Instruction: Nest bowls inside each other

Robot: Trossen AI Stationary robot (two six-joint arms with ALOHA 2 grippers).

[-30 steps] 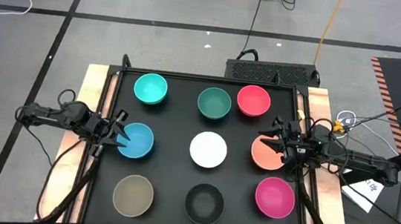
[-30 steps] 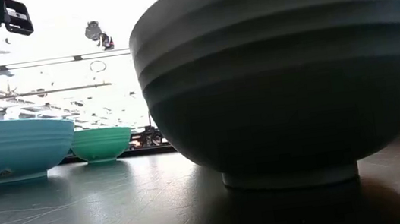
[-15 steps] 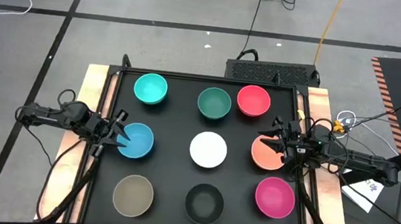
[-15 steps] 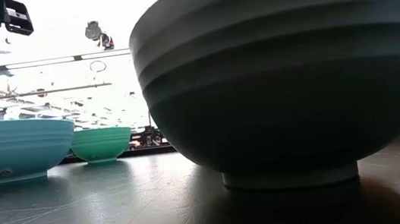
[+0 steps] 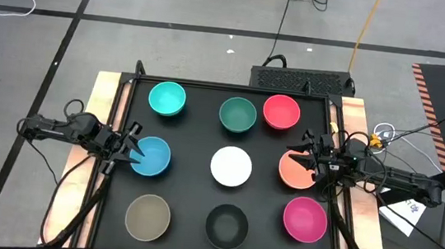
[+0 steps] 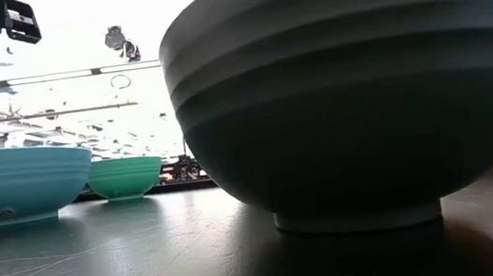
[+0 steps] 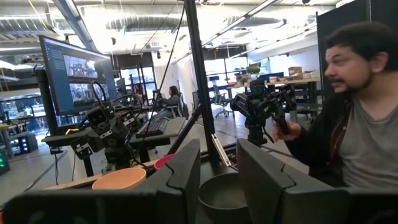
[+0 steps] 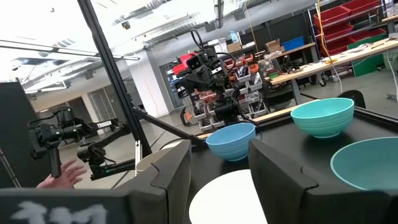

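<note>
Nine bowls stand upright on their feet in three rows on the black mat: turquoise [image 5: 167,99], dark green [image 5: 238,114], red-pink [image 5: 281,112], blue [image 5: 155,157], white [image 5: 230,166], orange [image 5: 290,172], tan [image 5: 148,217], black [image 5: 227,226] and magenta [image 5: 305,219]. My left gripper [image 5: 130,148] is open at the blue bowl's left rim. My right gripper [image 5: 310,161] is open over the orange bowl's right rim. The high view does not show either touching. In the right wrist view the white bowl [image 8: 224,199] lies beyond the open fingers.
The mat [image 5: 196,138] fills a wooden-edged table [image 5: 103,95]. Narrow gaps separate the bowls. In the low view the black bowl [image 6: 345,98] blocks most of the scene. A person [image 7: 354,124] holding a handset is beyond the table's front side. Cables lie right of the table [image 5: 383,133].
</note>
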